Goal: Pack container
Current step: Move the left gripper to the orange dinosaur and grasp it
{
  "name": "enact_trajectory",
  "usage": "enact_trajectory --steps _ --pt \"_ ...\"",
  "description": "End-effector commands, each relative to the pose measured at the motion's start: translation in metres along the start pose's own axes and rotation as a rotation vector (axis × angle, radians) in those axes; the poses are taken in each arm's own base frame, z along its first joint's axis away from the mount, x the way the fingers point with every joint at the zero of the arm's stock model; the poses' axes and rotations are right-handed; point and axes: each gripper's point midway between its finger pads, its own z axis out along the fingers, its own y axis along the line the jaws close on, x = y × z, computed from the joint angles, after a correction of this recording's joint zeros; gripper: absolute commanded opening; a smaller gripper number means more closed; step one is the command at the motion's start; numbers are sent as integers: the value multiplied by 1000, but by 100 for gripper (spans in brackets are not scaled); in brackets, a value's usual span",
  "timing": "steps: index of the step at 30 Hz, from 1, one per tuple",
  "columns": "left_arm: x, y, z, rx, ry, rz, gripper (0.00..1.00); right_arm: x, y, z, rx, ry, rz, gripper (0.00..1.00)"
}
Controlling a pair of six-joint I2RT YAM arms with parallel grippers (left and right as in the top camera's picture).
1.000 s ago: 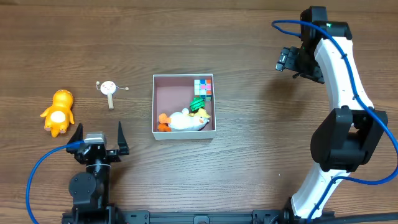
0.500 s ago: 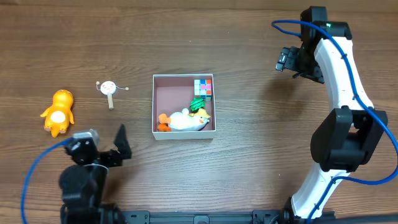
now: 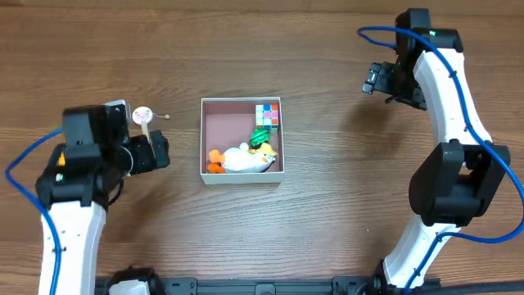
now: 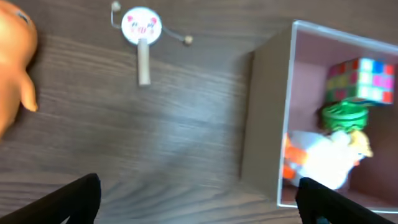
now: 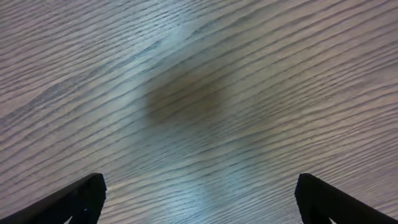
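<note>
The container (image 3: 224, 124), a square white-walled box with a mauve inside, sits mid-table. It holds a coloured cube (image 3: 268, 115), a green toy (image 3: 260, 136) and a white toy with orange parts (image 3: 246, 159). My left gripper (image 3: 157, 152) is open and empty, hovering just left of the container. The left wrist view shows the open jaws (image 4: 199, 202) over bare wood, the container's wall (image 4: 264, 124) at right and the cube (image 4: 360, 78) inside. My right gripper (image 3: 378, 79) is open and empty at the far right, with its jaws (image 5: 200, 199) over bare wood.
A small white rattle drum on a stick (image 3: 143, 115) lies left of the container and also shows in the left wrist view (image 4: 142, 28). An orange toy (image 4: 12, 50) lies further left; my left arm hides it in the overhead view.
My left arm has lifted from the table's front edge and swung toward the container's left side, now covering the orange toy from above. The right arm has not moved.
</note>
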Motion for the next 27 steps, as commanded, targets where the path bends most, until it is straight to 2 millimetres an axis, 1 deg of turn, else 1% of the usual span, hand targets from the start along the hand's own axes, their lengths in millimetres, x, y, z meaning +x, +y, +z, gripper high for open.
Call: enact_trajectory --steps 1,2,3,5,6,7,9,10,11,13,16,17,18,19,21,23,24,27 --pt "-10 27 21 -148 32 14 100 -2 -2 -2 10 -12 -2 100" --pt "-14 39 24 -217 25 15 100 -2 -2 -2 10 -12 -2 100" --pt "-24 64 26 -362 -6 19 100 -2 -2 -2 10 -12 -2 100" --pt "-36 100 21 -589 -40 25 100 -2 -2 -2 10 -12 -2 100" --pt "-37 111 19 -665 -43 22 100 -2 -2 -2 10 -12 -2 100" --pt "-38 116 22 -695 -45 -3 100 -2 -2 -2 10 -12 -2 100" --pt "-41 117 33 -695 -60 -53 100 -2 -2 -2 10 -12 -2 100" --pt "-47 118 39 -696 -80 -57 100 -2 -2 -2 10 -12 -2 100" --pt "-53 118 45 -680 -101 -67 100 -2 -2 -2 10 -12 -2 100" --pt "-53 115 57 -621 -84 -74 100 -2 -2 -2 10 -12 -2 100" --pt "-49 144 53 -631 -55 -118 100 -2 -2 -2 10 -12 -2 100" --pt "-48 146 54 -607 -43 -118 100 -2 -2 -2 10 -12 -2 100" --pt "-47 147 56 -571 -27 -101 100 -2 -2 -2 10 -12 -2 100" --pt "-42 150 57 -529 13 -42 100 -2 -2 -2 10 -12 -2 100" --pt "-42 152 57 -500 42 60 100 -2 -2 -2 10 -12 -2 100" --pt "-45 144 62 -434 59 211 100 -2 -1 -2 10 -12 -3 100" --pt "-44 149 60 -456 69 226 100 -2 -1 -2 10 -12 -3 100" --pt "-40 160 56 -483 86 199 100 -2 -1 -2 10 -12 -3 100"
